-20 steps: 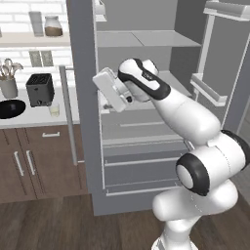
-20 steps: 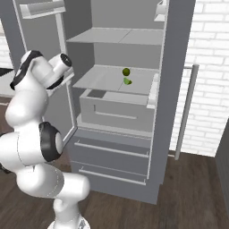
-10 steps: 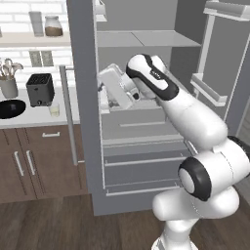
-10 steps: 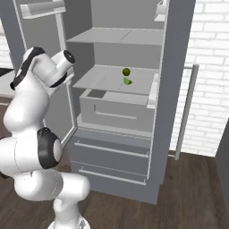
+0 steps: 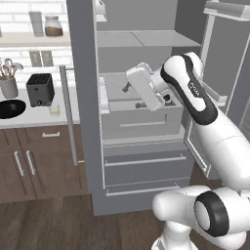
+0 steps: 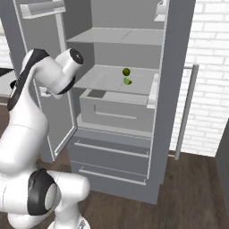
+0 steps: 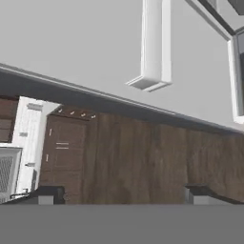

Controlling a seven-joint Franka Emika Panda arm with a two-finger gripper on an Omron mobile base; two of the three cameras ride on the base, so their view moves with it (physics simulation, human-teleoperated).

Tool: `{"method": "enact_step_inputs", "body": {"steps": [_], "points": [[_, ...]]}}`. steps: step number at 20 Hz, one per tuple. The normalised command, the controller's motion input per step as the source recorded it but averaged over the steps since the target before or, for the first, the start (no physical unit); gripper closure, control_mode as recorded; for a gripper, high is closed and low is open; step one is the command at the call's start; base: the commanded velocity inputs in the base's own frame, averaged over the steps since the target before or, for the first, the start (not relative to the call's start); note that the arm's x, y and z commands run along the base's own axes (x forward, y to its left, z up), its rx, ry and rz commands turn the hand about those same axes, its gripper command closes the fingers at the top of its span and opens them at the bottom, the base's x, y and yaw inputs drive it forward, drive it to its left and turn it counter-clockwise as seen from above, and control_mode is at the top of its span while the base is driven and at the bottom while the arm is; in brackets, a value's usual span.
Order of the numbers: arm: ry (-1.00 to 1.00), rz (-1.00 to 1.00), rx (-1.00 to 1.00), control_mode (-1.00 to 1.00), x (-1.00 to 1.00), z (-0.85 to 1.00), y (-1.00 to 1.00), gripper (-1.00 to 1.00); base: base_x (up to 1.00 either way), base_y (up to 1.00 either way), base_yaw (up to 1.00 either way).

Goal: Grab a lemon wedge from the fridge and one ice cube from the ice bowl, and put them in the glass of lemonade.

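Observation:
The fridge [image 5: 141, 161] stands with both doors open. On its middle shelf lies the small bright green lemon wedge [image 6: 128, 81], just below a dark olive round fruit [image 6: 126, 71]. My gripper [image 5: 133, 96] is in front of the fridge by the open left door, open, with nothing between its fingers. In the hand view the gripper [image 7: 124, 193] has its tips spread wide, looking down past a grey door panel at the wood floor. On the counter to the left sit the black ice bowl [image 5: 10, 108] and the glass of lemonade [image 5: 54, 110]. No ice cube can be made out.
A black toaster [image 5: 40, 89] and a utensil holder [image 5: 8, 85] stand behind the bowl. The open left door's bar handle [image 5: 68, 117] hangs between counter and fridge. The right door [image 5: 222, 58] with its shelves is beside my arm. A grey drawer box [image 6: 118, 112] juts out under the shelf.
My hand has swung to the right, still in front of the fridge. The jaws have opened a little wider.

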Motion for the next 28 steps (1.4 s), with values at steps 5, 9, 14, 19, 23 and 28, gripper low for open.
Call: {"method": "enact_step_inputs", "body": {"steps": [5,9,14,19,23,28], "points": [[0.0,-0.08,-0.38,-1.0,-0.45,0.0,-0.45,-1.0,0.0,0.0,0.0],[0.0,-0.16,-0.49,-1.0,-0.46,0.0,-0.41,-1.0,0.0,0.0,0.0],[0.0,-0.19,-0.42,-1.0,-0.63,0.0,-0.62,-1.0,0.0,0.0,0.0],[-0.15,-0.08,-0.14,-1.0,-0.96,0.04,-0.56,-1.0,0.0,0.0,0.0],[-0.12,-0.02,-0.04,-1.0,-0.93,0.11,-0.33,-1.0,0.0,0.0,0.0],[0.0,0.0,-0.02,-1.0,-0.7,0.3,-0.07,-1.0,0.0,0.0,0.0]]}}
